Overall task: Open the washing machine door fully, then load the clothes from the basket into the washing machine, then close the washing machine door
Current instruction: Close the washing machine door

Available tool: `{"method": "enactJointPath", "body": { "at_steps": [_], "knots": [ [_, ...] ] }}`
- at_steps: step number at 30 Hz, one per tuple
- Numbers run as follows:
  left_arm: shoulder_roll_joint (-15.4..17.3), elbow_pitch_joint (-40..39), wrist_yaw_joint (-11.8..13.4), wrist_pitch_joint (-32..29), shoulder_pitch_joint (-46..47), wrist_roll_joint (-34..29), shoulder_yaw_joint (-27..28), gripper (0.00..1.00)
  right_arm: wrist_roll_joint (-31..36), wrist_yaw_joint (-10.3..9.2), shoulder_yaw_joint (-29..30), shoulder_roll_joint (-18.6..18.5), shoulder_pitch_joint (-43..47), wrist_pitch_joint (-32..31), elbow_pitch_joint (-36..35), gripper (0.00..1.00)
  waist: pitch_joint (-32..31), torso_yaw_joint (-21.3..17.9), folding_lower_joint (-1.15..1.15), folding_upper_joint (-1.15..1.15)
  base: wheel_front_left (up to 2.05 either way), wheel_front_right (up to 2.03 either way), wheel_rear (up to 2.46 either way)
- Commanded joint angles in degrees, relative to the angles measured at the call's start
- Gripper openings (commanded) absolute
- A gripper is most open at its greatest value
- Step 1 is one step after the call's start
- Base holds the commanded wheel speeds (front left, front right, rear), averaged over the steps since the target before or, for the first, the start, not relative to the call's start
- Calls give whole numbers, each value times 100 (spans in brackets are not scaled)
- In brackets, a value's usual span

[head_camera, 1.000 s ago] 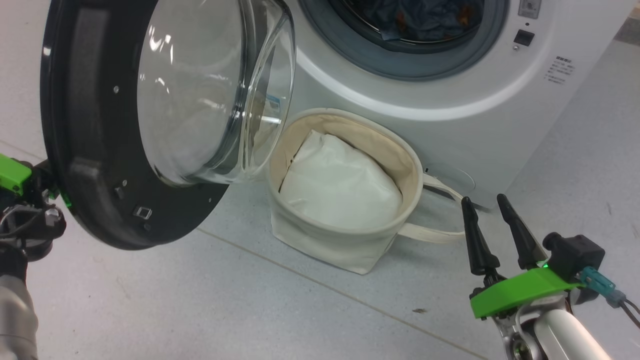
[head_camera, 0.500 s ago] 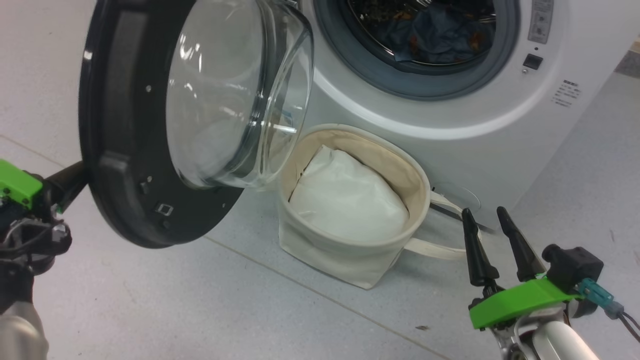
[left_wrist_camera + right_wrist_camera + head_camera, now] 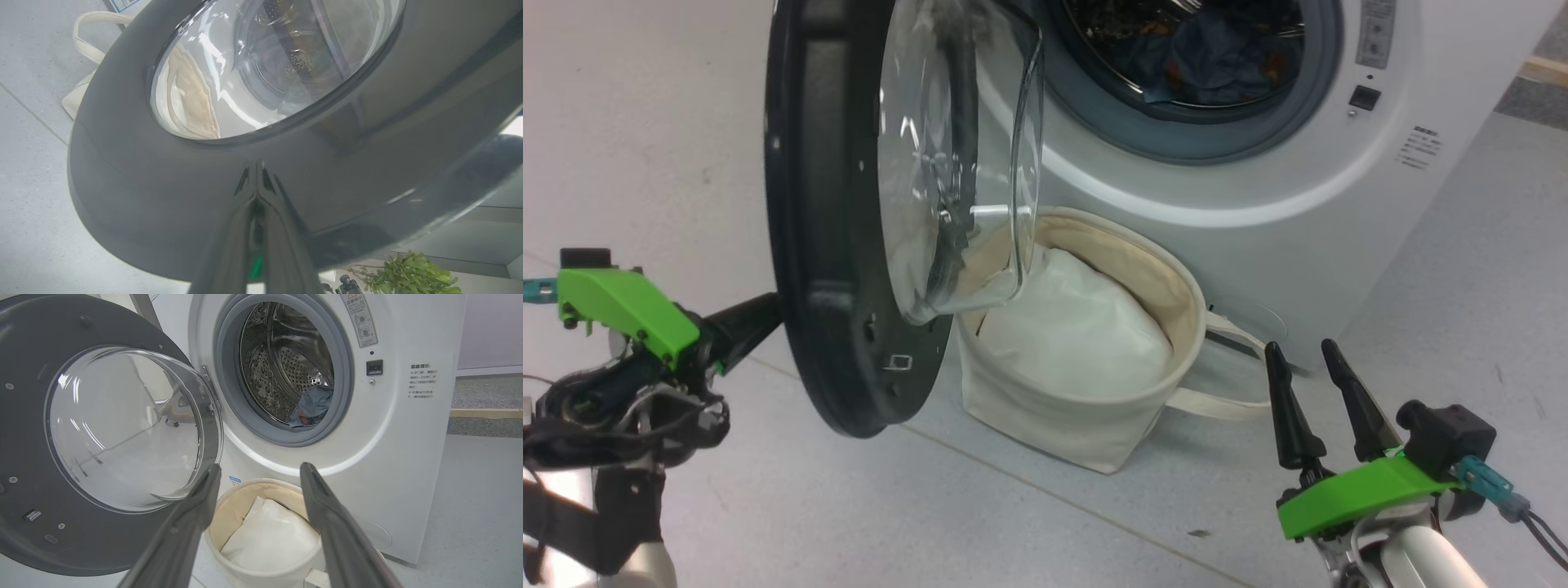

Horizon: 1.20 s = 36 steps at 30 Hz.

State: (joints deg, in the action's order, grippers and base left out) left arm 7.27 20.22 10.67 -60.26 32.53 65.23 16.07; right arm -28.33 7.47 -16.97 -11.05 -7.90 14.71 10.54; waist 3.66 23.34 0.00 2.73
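Head view: a large round washing machine door [image 3: 833, 212], with a glossy black rim and a clear domed glass centre, is seen standing partly open at the upper left-centre of the frame, turned almost edge-on. A second ago its inner face was shown broadly. It has since been swung toward the opening of the big white front-loading washing machine [image 3: 1258, 188], though the camera has also been shifted.

The left gripper [image 3: 756, 314] is found at the left of the frame, further in than before. Its jaws are pressed fully together with nothing between them. In the left wrist view their tips are set against the door's glossy outer face.

The right gripper [image 3: 1297, 349] is kept at the lower right as before, its jaws spread wide and empty above the pale grey floor [image 3: 931, 506].

Blue fabric clothes [image 3: 1201, 57] with orange-brown marks are seen lying inside the steel drum at the top of the frame. A small round cream canvas basket [image 3: 1086, 425] is stood on the floor just in front of the washer at the centre, its left rim now overlapped by the glass dome. A plain white padded cloth [image 3: 1070, 335] is seen inside it.
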Motion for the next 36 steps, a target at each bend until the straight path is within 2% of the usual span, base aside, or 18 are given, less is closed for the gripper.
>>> {"method": "enactJointPath", "body": {
  "at_steps": [1,6,13,26,36],
  "knots": [
    [119,-360,37,-106,102,29,93,0,-14,2,-71,29,-97,29,-175,100,-27,-65,0,0,0,0,0],
    [-16,-1010,303,-283,-132,34,-18,0,4,2,-37,69,-95,29,-213,100,-3,-338,0,0,0,0,0],
    [-82,-1308,417,-337,-236,77,-34,0,41,2,19,97,-119,29,-248,100,116,-731,0,0,0,0,0],
    [-172,-1397,386,-298,-85,128,-136,0,86,2,74,169,-193,29,-276,100,238,-1472,0,0,0,0,0],
    [-195,-1191,165,37,144,144,-25,0,164,2,112,186,-303,29,-359,100,501,-2173,0,0,0,0,0]
  ]
}}
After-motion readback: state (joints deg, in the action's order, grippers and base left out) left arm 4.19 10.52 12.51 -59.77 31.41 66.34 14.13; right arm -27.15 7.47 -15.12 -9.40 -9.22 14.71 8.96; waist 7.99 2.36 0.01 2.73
